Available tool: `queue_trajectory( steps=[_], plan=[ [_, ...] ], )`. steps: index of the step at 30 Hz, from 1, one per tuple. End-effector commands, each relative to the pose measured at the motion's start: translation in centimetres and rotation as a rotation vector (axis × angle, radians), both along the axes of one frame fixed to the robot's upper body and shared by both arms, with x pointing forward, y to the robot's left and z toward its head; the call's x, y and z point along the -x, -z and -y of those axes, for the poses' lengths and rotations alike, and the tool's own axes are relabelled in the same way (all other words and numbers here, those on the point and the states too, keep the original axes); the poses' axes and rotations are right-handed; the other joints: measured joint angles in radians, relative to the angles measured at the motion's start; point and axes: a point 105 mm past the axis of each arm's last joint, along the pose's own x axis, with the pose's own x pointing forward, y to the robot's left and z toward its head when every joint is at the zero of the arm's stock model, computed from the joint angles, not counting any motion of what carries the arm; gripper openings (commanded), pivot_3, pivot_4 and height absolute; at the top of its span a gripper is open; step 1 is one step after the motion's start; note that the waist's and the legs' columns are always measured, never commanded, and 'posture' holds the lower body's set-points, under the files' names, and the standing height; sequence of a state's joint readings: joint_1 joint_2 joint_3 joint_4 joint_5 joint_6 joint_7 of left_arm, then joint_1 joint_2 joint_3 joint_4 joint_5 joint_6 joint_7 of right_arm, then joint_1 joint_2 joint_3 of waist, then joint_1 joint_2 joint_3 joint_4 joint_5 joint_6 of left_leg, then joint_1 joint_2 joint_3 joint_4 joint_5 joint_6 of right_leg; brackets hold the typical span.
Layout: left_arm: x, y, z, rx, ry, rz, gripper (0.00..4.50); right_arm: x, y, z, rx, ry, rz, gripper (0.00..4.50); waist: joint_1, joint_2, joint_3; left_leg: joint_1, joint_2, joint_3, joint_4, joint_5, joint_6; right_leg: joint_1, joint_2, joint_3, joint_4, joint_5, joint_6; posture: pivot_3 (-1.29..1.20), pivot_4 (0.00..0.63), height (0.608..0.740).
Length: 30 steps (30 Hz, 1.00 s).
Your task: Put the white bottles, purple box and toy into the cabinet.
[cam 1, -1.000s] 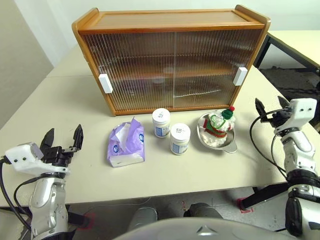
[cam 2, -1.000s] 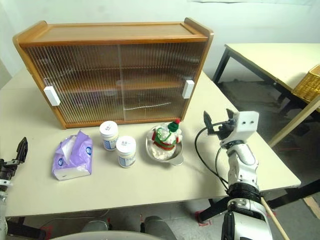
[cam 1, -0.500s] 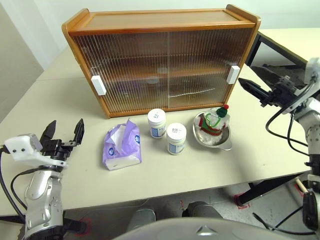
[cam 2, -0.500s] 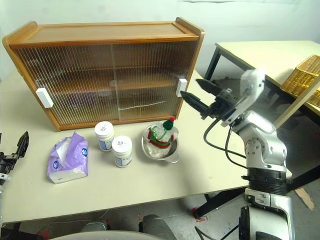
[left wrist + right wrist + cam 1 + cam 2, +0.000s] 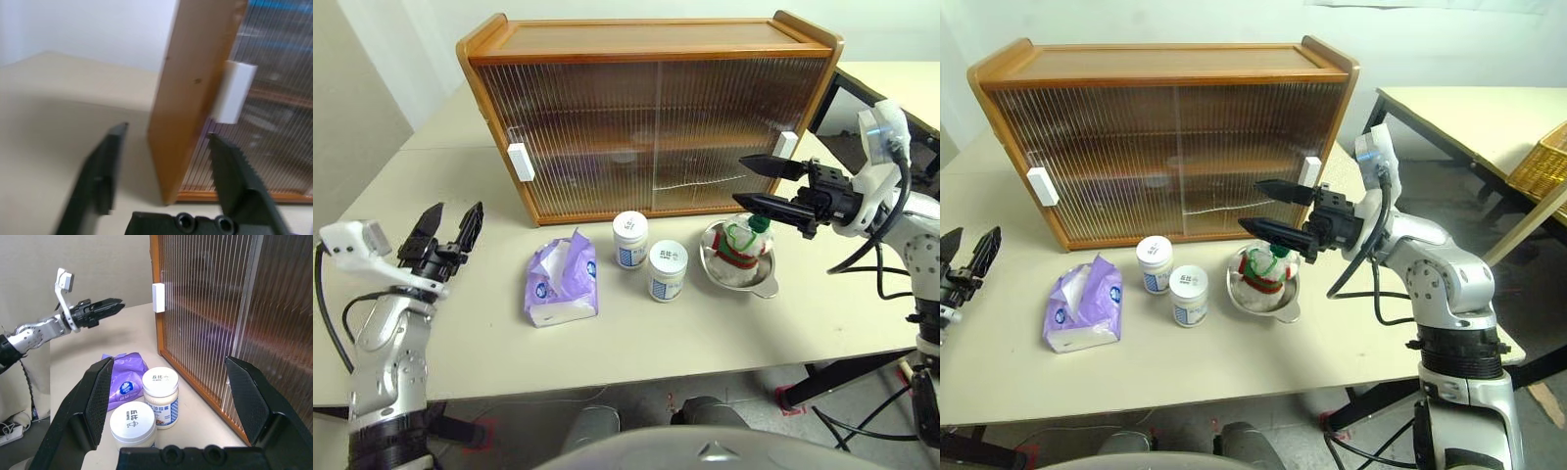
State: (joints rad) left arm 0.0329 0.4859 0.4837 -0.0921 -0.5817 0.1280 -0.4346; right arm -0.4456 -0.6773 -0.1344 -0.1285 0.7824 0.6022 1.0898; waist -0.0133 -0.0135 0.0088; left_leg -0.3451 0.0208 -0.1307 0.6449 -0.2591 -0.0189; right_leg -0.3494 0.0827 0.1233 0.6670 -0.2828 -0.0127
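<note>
While the cabinet (image 5: 651, 113) stands shut, the right end effector (image 5: 752, 183) has swung in from the counter's right edge and now lies level, pointing across the cabinet front, its fingers spread wide and holding nothing. It hangs just above the toy (image 5: 740, 240), which sits in the steel bowl (image 5: 737, 269), and close to the right door handle (image 5: 786, 145). The left end effector (image 5: 450, 227) has lifted off the left side of the counter (image 5: 440, 196); its fingers have narrowed but are apart, empty, and aimed toward the cabinet's left corner and left handle (image 5: 520, 162).

Judging from this, neither item has been taken; both arms seem to be lining up on the sliding doors, which must open first.

Outward from the right arm, the white bottles (image 5: 648, 255) stand side by side just beside the bowl, with the purple box (image 5: 560, 284) near them on the left, all in front of the cabinet's base. Bare counter lies left of the purple box and along the near edge. The right arm has little room above the toy and bowl; a low sweep could knock them.
</note>
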Motion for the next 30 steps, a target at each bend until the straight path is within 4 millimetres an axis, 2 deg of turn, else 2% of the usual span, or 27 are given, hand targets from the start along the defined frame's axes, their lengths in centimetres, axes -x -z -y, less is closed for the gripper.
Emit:
queue_trajectory(
  steps=[1,6,19,24,30],
  plan=[
    [-1.1,-1.3,1.5,-0.006,0.065,0.007,1.88,0.3,0.3,-0.4,0.014,-0.006,0.012,4.5,0.002,-0.001,0.0,0.0,0.0,0.0,0.0,0.0,0.0,0.0,0.0,0.0,0.0,0.0,0.0,-0.01,0.0,0.74],
    [-2.0,-2.0,1.9,-0.011,0.081,0.019,0.11,0.5,0.3,-0.6,0.011,-0.011,0.011,4.5,0.002,-0.001,0.0,0.0,0.0,0.001,0.001,0.0,0.0,0.0,0.0,-0.001,0.0,0.001,0.001,-0.01,0.0,0.74],
    [-5.0,0.2,2.9,-0.017,0.123,-0.03,0.04,0.5,0.0,-0.6,-0.017,0.008,0.016,4.5,0.0,-0.001,0.0,-0.001,0.0,0.001,0.006,-0.001,0.001,0.0,0.0,0.001,0.0,0.003,0.003,-0.04,0.0,0.74],
    [-6.0,0.4,3.2,-0.014,0.132,-0.024,0.04,0.5,-0.4,-0.7,-0.037,0.016,0.023,4.5,-0.003,-0.001,0.0,-0.002,0.0,0.0,0.011,-0.002,0.002,0.0,0.001,0.0,0.0,0.004,0.005,-0.05,0.0,0.74],
    [-6.8,-0.4,4.3,-0.009,0.165,0.009,0.04,0.5,-0.5,-0.7,-0.044,0.025,0.023,4.5,-0.007,-0.001,0.0,-0.004,-0.001,0.0,0.015,-0.002,0.002,0.0,0.001,0.0,0.0,0.006,0.008,-0.06,0.0,0.74]
  ],
)
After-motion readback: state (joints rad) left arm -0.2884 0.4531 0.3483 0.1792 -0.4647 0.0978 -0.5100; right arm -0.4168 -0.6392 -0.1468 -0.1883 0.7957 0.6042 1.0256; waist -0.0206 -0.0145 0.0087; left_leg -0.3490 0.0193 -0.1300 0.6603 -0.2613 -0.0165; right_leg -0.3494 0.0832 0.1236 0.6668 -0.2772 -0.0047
